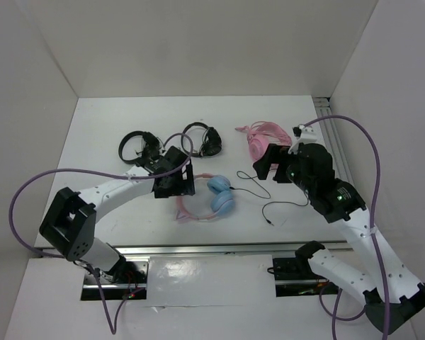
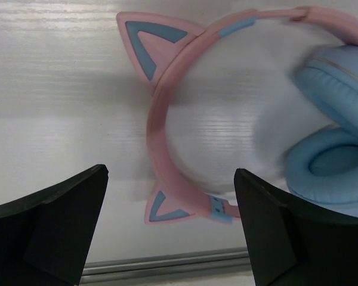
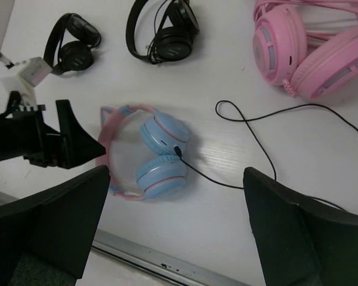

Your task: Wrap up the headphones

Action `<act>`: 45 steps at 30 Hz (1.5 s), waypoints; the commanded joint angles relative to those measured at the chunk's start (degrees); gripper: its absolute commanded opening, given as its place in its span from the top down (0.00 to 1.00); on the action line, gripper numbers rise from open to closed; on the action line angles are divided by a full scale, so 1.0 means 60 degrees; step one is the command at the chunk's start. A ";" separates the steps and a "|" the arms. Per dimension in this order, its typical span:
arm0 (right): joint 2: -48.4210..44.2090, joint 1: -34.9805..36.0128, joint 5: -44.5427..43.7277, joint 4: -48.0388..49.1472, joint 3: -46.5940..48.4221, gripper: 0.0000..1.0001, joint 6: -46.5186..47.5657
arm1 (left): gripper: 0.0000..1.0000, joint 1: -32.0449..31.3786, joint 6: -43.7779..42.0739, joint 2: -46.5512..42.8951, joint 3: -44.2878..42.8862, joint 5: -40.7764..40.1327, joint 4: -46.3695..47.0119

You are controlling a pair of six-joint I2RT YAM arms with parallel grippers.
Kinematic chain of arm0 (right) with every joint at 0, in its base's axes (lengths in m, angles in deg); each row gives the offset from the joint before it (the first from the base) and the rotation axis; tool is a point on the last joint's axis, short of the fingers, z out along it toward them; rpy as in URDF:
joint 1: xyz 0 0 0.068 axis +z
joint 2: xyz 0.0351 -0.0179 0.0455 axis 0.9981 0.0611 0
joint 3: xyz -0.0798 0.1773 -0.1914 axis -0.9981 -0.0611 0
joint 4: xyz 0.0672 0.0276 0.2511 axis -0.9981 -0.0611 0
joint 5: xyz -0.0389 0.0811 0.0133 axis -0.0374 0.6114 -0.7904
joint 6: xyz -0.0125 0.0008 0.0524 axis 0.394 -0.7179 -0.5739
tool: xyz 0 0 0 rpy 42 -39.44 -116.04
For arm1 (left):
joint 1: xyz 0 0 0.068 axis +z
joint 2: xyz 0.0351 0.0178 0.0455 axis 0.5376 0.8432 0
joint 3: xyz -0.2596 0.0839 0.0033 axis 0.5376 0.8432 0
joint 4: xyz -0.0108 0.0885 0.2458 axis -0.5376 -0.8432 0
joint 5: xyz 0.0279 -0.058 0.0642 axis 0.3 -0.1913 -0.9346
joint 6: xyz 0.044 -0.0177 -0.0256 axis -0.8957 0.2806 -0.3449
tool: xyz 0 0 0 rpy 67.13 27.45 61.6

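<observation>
The headphones (image 1: 221,195) lie flat on the white table, with light blue ear cups (image 3: 161,156) and a thin pink cat-ear headband (image 2: 158,119). Their thin black cable (image 1: 253,192) runs loose to the right in loops; it also shows in the right wrist view (image 3: 250,140). My left gripper (image 1: 177,190) is open and empty, low over the headband, which lies between its fingers in the left wrist view (image 2: 170,173). My right gripper (image 1: 268,170) is open and empty, high above the cable to the right of the ear cups (image 3: 176,173).
All-pink headphones (image 1: 258,138) lie at the back right. Two black headphones (image 1: 202,138) (image 1: 136,146) lie at the back left. A metal rail (image 1: 219,248) runs along the table's near edge. White walls enclose the table on three sides.
</observation>
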 commanded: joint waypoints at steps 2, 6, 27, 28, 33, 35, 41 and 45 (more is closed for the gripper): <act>-0.0556 0.0044 0.0539 0.0904 -0.0093 0.00 -0.0141 | 0.00 -0.0047 0.0696 0.0490 0.0622 -0.0585 0.0926; -0.0557 0.0044 0.0627 0.0992 -0.0094 0.00 -0.0054 | 0.01 -0.0135 0.0784 0.1164 0.1120 -0.0673 0.1540; -0.0835 0.0044 0.0847 0.0992 0.0258 0.00 0.0138 | 0.99 -0.0414 0.0800 -0.0004 0.2308 -0.0277 0.1793; -0.0835 0.0044 0.0847 0.1108 0.0258 0.00 0.0138 | 1.00 -0.0414 0.0799 -0.0268 0.2308 -0.0277 0.1270; -0.0951 0.0044 0.1314 0.2512 -0.0837 0.00 0.0240 | 1.00 -0.0516 0.0594 -0.2157 0.0875 -0.1622 -0.1455; -0.1229 0.0044 0.2396 0.3361 -0.1380 0.00 0.0605 | 1.00 -0.0516 0.0594 -0.3124 0.0246 -0.2120 -0.2349; -0.1874 0.0044 0.5089 0.6263 -0.2993 0.00 0.1205 | 1.00 -0.0341 -0.0238 -0.3977 -0.2947 -0.3425 -0.5295; -0.1992 0.0131 0.5681 0.7069 -0.3286 0.00 0.1997 | 1.00 0.0140 -0.0739 -0.3524 -0.4995 -0.4480 -0.6468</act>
